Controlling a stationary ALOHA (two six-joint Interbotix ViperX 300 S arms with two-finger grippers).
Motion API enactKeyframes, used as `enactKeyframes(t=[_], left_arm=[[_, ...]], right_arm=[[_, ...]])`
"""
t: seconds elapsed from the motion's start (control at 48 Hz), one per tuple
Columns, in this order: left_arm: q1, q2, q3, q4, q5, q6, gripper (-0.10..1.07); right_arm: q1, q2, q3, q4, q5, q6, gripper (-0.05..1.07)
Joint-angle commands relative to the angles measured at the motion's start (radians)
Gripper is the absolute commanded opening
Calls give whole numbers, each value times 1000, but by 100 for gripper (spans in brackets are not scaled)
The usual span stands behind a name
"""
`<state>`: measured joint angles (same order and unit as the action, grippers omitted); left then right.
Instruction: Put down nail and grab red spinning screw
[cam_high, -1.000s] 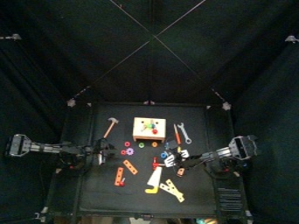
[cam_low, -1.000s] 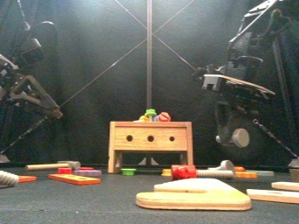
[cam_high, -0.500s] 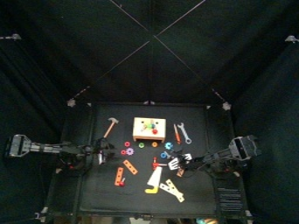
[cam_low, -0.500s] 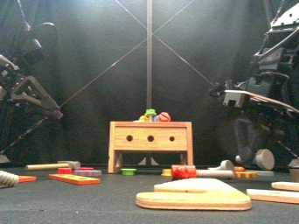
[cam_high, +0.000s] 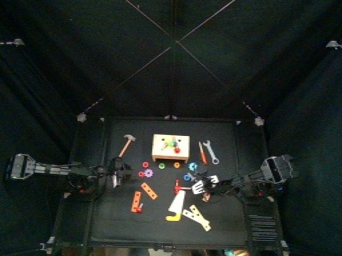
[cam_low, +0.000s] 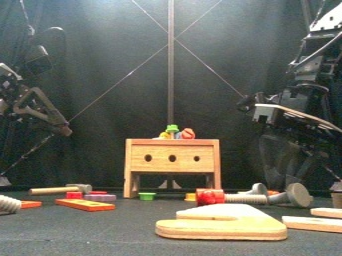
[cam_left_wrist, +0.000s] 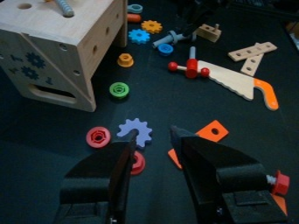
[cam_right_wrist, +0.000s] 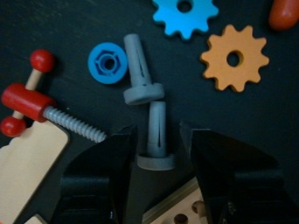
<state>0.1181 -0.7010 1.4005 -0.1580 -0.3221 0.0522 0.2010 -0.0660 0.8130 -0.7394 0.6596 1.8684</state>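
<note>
Right gripper (cam_right_wrist: 158, 171) is hanging low over the table, jaws parted with nothing clamped between them. The grey nail (cam_right_wrist: 156, 131) is lying flat on the table in the gap, head end nearest the wrist, apparently touching neither jaw. A second grey peg (cam_right_wrist: 138, 72) is lying just beyond it, beside a blue washer (cam_right_wrist: 108, 61).

Put-down step looks done, so the grab is what's coming next. The red screw (cam_right_wrist: 41, 102) is lying on the table near the nail, red head and knob toward one side, grey threaded shank pointing toward the nail, next to the wooden saw (cam_right_wrist: 47, 179). In the top view the right gripper (cam_high: 214, 184) is working near the table's right-front area.

Next move, as I read it: lift clear of the nail, shift sideways over the screw, rotate so the jaws straddle the shank or head, then descend. Saw edge sits close, so a clean approach matters.

Left gripper (cam_left_wrist: 152, 166) is resting over the left side, jaws apart, empty.
</note>
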Motion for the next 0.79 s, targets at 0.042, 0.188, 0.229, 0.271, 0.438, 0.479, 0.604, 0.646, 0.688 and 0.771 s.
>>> enactKeyframes(t=[0.042,0.188,0.229,0.271,0.438,0.479,0.604,0.646,0.688,0.771], left_arm=[[6,2,-11,-2,-5,2,78],[9,2,-9,-2,-3,0,78],[9,2,-9,-2,-3,0,78],[9,2,-9,-2,0,0,78],[9,2,-9,-2,5,0,78],[9,2,-8,-2,6,0,78],[12,2,-2,-2,12,0,78],[14,2,-2,-2,12,0,78],[15,2,-3,-2,14,0,78],[17,2,-3,-2,14,3,78]], right_arm=[[-28,-28,-41,-74,5,-2,81],[-64,-26,-54,-104,6,-3,81],[-72,-26,-54,-109,9,-3,81],[-77,-26,-54,-110,11,-3,80],[-80,-26,-57,-110,14,-6,80],[-80,-28,-58,-112,14,-6,80],[-74,-20,-83,-115,11,-8,80],[-72,-12,-94,-124,8,-11,80],[-69,-5,-104,-143,5,-17,80],[-43,14,-121,-187,-14,-34,80]])
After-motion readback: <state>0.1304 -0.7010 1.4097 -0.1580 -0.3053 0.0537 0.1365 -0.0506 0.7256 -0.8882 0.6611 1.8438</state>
